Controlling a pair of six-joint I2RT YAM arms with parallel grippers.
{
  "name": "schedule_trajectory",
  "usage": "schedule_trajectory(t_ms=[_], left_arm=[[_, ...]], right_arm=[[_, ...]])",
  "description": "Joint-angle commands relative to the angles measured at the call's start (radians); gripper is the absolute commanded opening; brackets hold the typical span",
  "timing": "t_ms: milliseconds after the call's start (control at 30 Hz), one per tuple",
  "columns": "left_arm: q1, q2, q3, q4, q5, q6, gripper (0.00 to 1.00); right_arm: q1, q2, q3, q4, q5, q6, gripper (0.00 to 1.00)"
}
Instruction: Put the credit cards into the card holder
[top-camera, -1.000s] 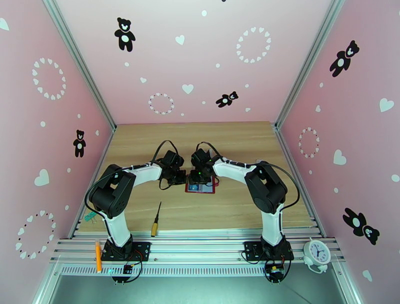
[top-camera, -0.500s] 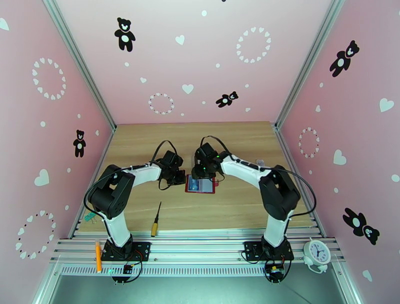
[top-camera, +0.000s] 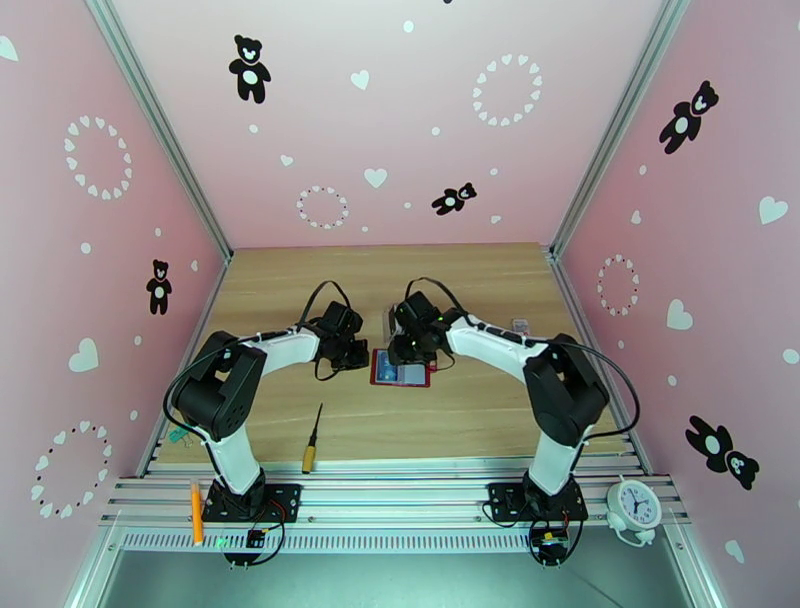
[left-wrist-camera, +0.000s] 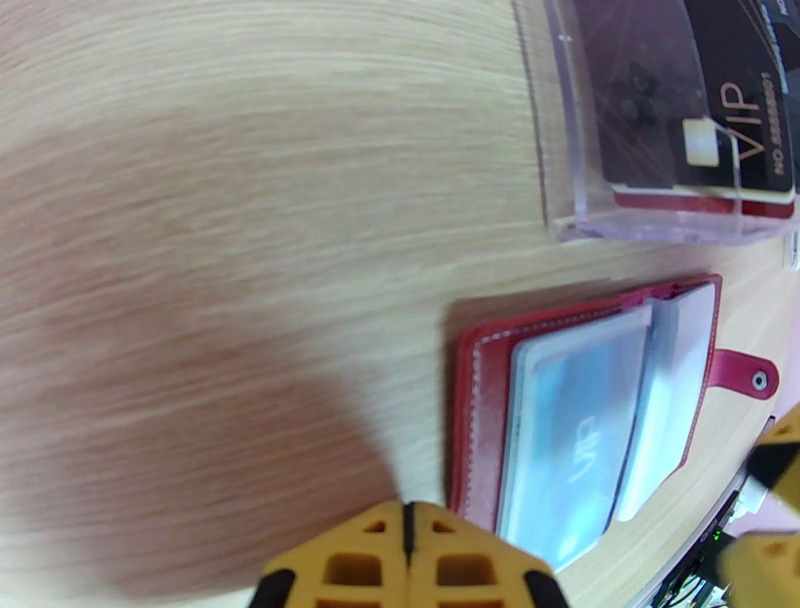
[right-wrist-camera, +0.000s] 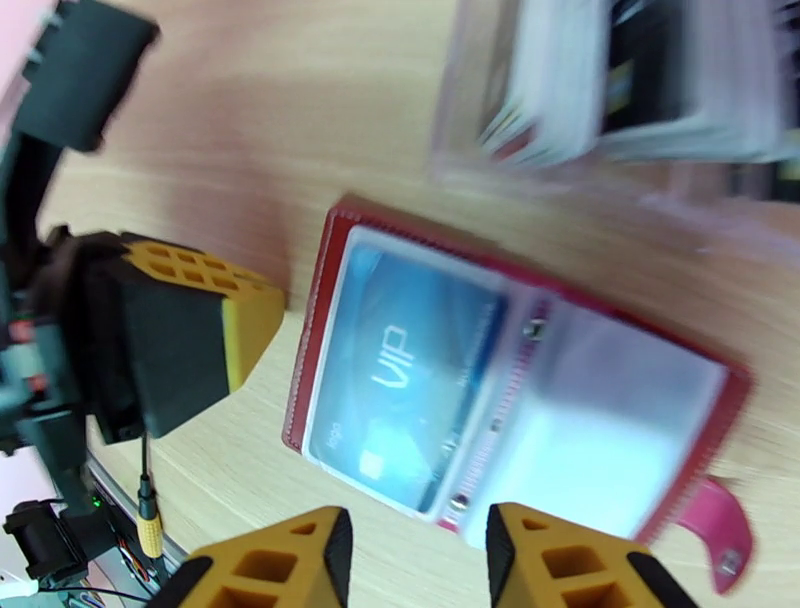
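Red leather, opened flat on the wooden bench: from above, the card holder lies between the left pincer and the right pincer. From the left wrist, that pincer's tips are pressed together on nothing, just beside the holder's stitched edge. A clear rack holding a black VIP card stands near. From the right wrist, a teal VIP card sits in a clear sleeve, and the right pincer's tips stand apart, empty.

Left arm: elbow bent, forearm angling inward toward the centre. Left gripper: pointing down, jaws pressing together. Right arm: mirroring, forearm angling inward. Right gripper: jaws standing partly apart, gripping nothing.
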Motion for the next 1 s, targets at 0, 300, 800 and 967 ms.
schedule_trajectory(t_ms=[0, 300, 800, 967], left_arm=[[0.007, 0.011, 0.007, 0.009, 0.019, -0.001, 0.0], [0.007, 0.015, 0.008, 0.015, 0.028, -0.002, 0.0], [0.007, 0.014, 0.008, 0.012, 0.025, 0.0, 0.0], [0.007, 0.014, 0.008, 0.009, 0.023, 0.0, 0.0]], right_arm=[[0.01, 0.042, -0.01, 0.028, -0.024, 0.023, 0.41], [0.012, 0.097, 0.0, 0.042, -0.036, 0.025, 0.41], [0.026, 0.143, 0.059, 0.037, -0.054, 0.025, 0.41], [0.037, 0.149, 0.074, 0.032, -0.049, 0.025, 0.41]])
